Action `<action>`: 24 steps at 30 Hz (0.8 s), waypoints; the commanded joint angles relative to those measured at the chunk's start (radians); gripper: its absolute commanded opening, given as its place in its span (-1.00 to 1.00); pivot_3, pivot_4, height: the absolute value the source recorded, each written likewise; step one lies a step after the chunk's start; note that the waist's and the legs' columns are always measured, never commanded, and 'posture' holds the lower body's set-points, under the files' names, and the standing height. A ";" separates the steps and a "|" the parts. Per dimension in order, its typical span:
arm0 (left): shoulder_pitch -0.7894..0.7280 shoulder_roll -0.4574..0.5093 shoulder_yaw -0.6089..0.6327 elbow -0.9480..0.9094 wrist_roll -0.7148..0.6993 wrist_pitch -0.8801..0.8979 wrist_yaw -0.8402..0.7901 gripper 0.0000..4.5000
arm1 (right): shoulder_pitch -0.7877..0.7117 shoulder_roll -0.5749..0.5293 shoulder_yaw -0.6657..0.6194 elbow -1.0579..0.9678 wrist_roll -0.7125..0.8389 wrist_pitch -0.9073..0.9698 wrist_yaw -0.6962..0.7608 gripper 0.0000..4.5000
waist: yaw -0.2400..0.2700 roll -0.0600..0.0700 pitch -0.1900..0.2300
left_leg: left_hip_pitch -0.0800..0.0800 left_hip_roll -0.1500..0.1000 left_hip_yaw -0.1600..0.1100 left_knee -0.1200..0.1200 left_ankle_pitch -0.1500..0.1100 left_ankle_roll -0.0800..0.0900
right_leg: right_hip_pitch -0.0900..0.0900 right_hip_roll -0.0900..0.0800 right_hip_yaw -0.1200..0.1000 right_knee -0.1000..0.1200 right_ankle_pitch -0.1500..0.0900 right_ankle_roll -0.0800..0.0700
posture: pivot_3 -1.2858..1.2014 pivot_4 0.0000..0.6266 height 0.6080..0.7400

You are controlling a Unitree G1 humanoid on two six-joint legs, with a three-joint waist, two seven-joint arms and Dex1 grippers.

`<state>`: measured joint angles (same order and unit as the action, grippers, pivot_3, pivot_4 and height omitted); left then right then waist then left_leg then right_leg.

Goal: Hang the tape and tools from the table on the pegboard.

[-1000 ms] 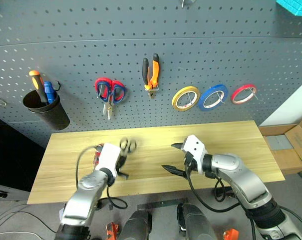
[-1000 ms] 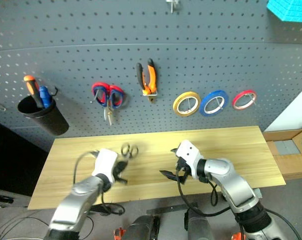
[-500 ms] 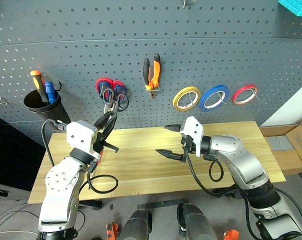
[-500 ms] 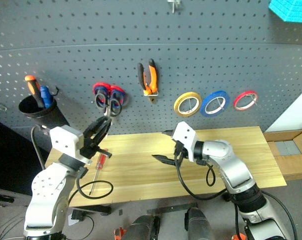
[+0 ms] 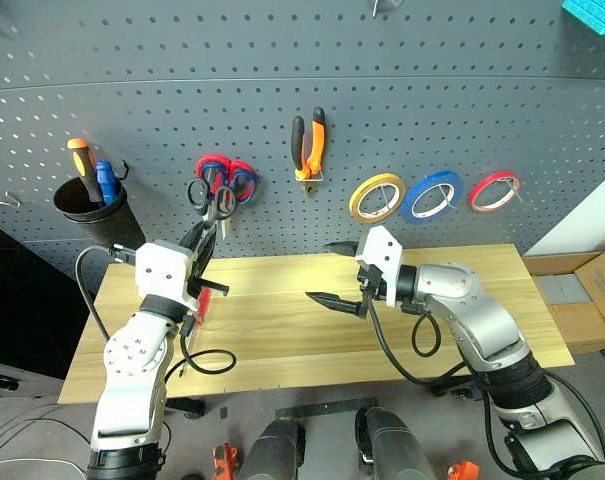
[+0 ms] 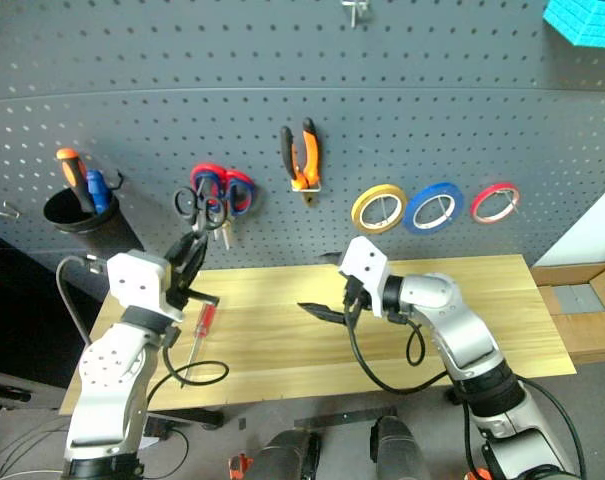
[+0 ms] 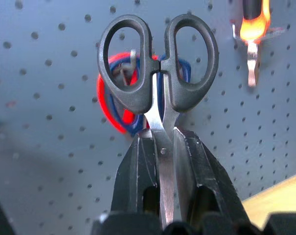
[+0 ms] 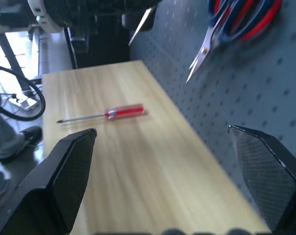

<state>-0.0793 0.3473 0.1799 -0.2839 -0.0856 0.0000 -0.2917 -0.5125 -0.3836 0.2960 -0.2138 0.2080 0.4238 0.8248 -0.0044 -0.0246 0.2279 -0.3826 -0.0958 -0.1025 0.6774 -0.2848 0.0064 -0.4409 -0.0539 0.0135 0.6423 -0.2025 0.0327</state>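
Before pegboard (image 5: 482,90): left gripper (image 7: 163,147) clamping scissors (image 7: 157,73).

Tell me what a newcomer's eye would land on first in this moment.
Most striking is the left claw, shut on the blades of the black scissors and holding their handles up against the pegboard, right in front of the hanging red-and-blue scissors. Next comes the red-handled screwdriver, lying alone on the table. Along the board hang the orange pliers and three tape rings, the blue tape in the middle.

Black scissors (image 7: 159,73) upright before pegboard (image 5: 432,90)
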 commanded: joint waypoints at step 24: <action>-0.165 -0.072 -0.017 0.148 -0.012 0.222 0.101 -0.61 | -0.090 0.104 -0.078 -0.102 0.065 -0.001 -0.110 1.00 | -0.021 -0.002 -0.003 | 0.001 0.000 0.001 0.000 0.000 0.000 | -0.001 0.000 0.000 0.002 0.000 0.000 | 0.00 -0.44 1.00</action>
<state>-0.2443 0.2763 0.1618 -0.1276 -0.0785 0.1957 -0.1852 -0.5968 -0.2776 0.2195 -0.2745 0.2660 0.4277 0.7179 -0.0256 -0.0262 0.2250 -0.3819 -0.0957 -0.1016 0.6777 -0.2847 0.0062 -0.4415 -0.0537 0.0135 0.6438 -0.2023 0.0325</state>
